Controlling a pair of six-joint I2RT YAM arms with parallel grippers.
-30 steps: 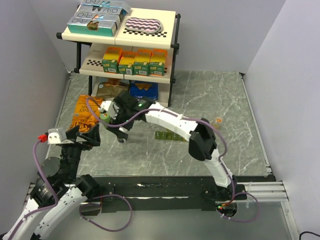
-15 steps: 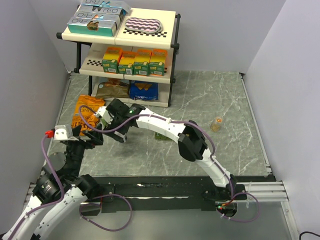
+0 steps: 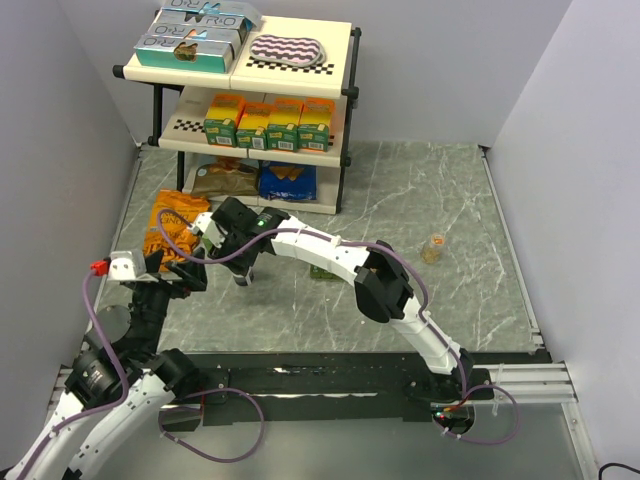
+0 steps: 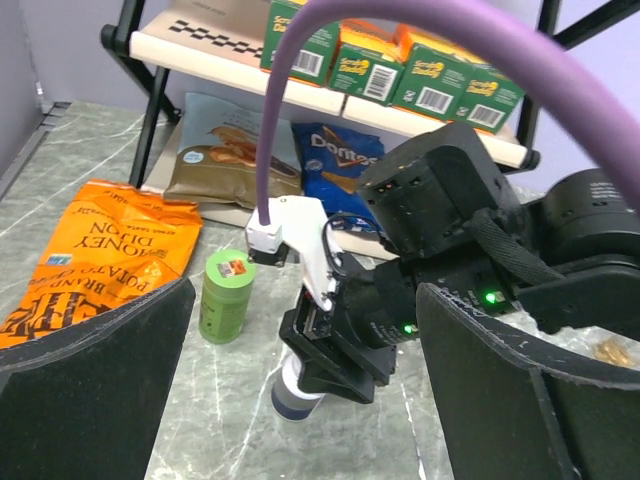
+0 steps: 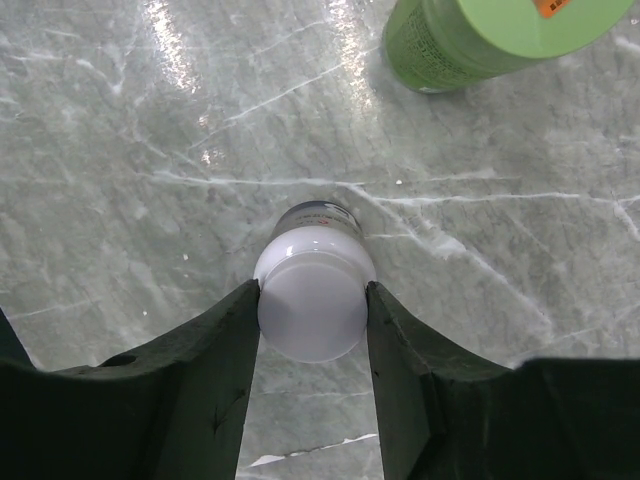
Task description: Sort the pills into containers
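My right gripper (image 5: 313,330) is shut on the white cap of a small pill bottle (image 5: 313,290) that stands upright on the marble table. The left wrist view shows this bottle (image 4: 293,392) under the right wrist. A green bottle (image 5: 480,35) stands just beyond it, apart from it (image 4: 226,295). My left gripper (image 4: 300,410) is open and empty, its jaws wide, facing the right gripper (image 3: 240,276) from the left. The green container strip (image 3: 322,271) lies mid-table, mostly hidden by the right arm. A small jar of orange pills (image 3: 433,248) stands far right.
A three-tier shelf rack (image 3: 345,95) with boxes stands at the back. An orange chip bag (image 4: 90,255) lies left of the green bottle. A brown bag (image 4: 225,150) and a blue Doritos bag (image 4: 335,165) lie on the rack's bottom shelf. Grey walls close both sides.
Over the last second my right arm swung left and down onto the white-capped bottle, and my left arm shifted slightly. Nothing visibly moved in the last half second.
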